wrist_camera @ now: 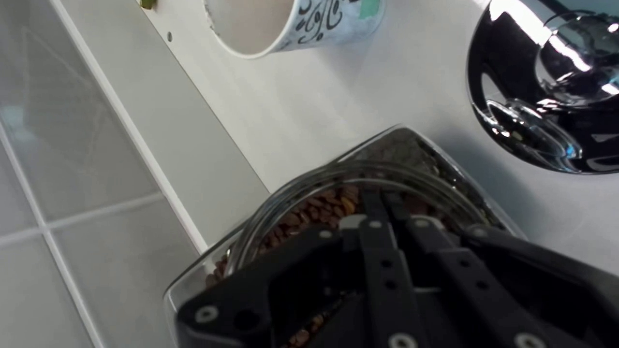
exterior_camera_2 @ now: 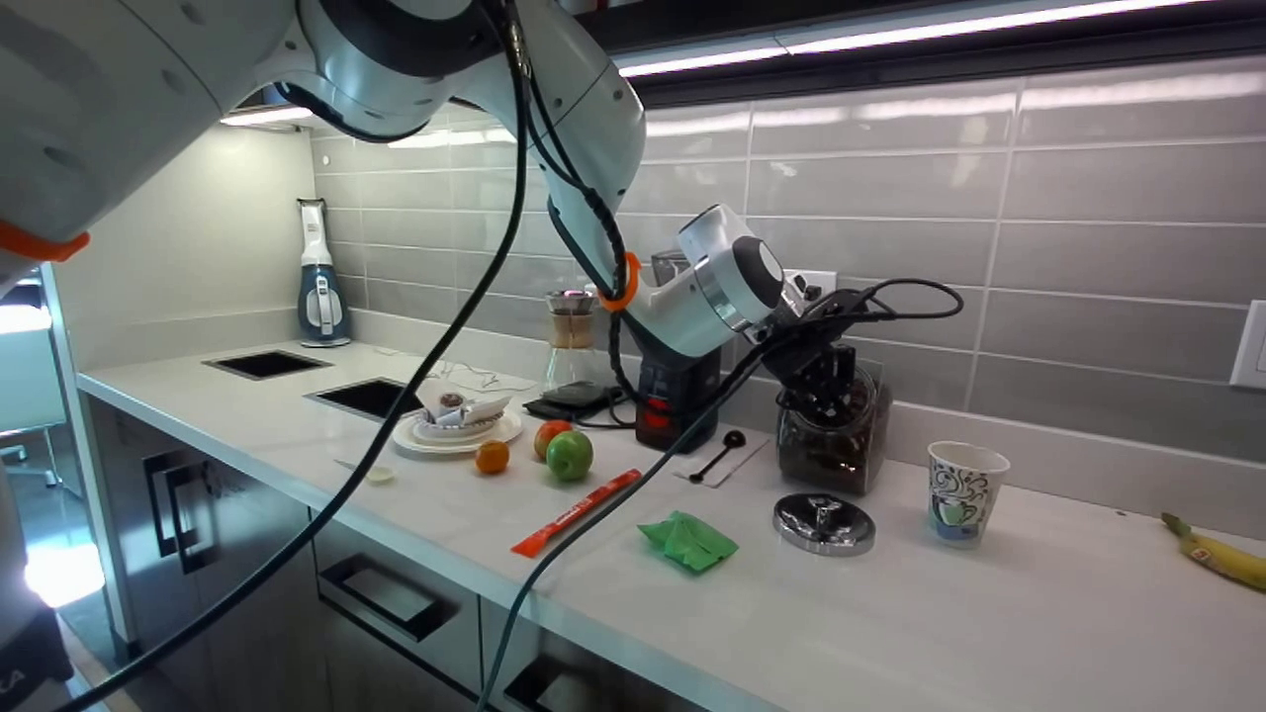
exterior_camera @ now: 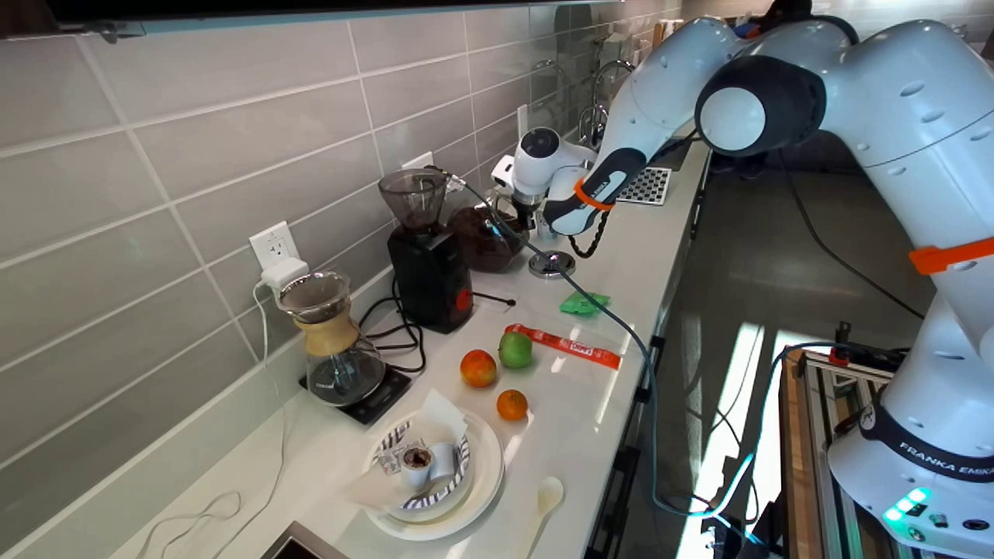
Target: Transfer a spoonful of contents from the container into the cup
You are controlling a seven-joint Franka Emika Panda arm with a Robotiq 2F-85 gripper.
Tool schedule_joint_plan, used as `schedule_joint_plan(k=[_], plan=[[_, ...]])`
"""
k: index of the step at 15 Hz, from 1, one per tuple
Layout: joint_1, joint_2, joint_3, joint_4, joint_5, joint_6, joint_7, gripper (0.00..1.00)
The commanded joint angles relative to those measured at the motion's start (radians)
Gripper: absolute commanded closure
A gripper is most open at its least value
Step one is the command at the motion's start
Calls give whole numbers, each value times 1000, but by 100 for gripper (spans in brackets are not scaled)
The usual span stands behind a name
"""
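1. Your claw (wrist_camera: 384, 195) is clenched; its fingertips stand at the mouth of the jar (exterior_camera_2: 826, 460), and whether they reach inside cannot be told.
2. That jar, the task's container, stands open on the counter (exterior_camera_2: 989, 633); in the wrist view you see brown beans (wrist_camera: 309, 212) within.
3. The lid (exterior_camera_2: 824, 524) lies knob up, just in front of the jar in an exterior view.
4. Your cup (exterior_camera_2: 964, 494) stands upright, near the jar but apart from it, a scroll pattern on its side.
5. You have the black spoon (exterior_camera_2: 724, 450) on a pale sheet (exterior_camera_2: 744, 461), near the grinder (exterior_camera: 431, 272).
6. The green packet (exterior_camera_2: 689, 541) and the red packet (exterior_camera_2: 576, 512) lie toward the counter's front edge.
7. Past them you find a green apple (exterior_camera: 515, 350), a red fruit (exterior_camera: 478, 368) and an orange (exterior_camera: 512, 404), grouped.
8. Farther off, the carafe (exterior_camera: 334, 334) stands on the scale (exterior_camera: 394, 390).
9. Farther still from your claw sit the stacked plates (exterior_camera: 488, 497).
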Motion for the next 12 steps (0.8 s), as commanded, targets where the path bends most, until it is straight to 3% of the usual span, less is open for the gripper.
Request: schedule_joint_plan(k=[1,4,5,6,12], plan=[[33,12,-46,12,-43,-11,64,99],[49,9,-62,11,-50,-19,100,91],[54,10,-68,11,-53,-19,111,71],[58,9,-72,9,-58,-20,118,67],[89,-11,-104,-9,-89,-44,183,21]])
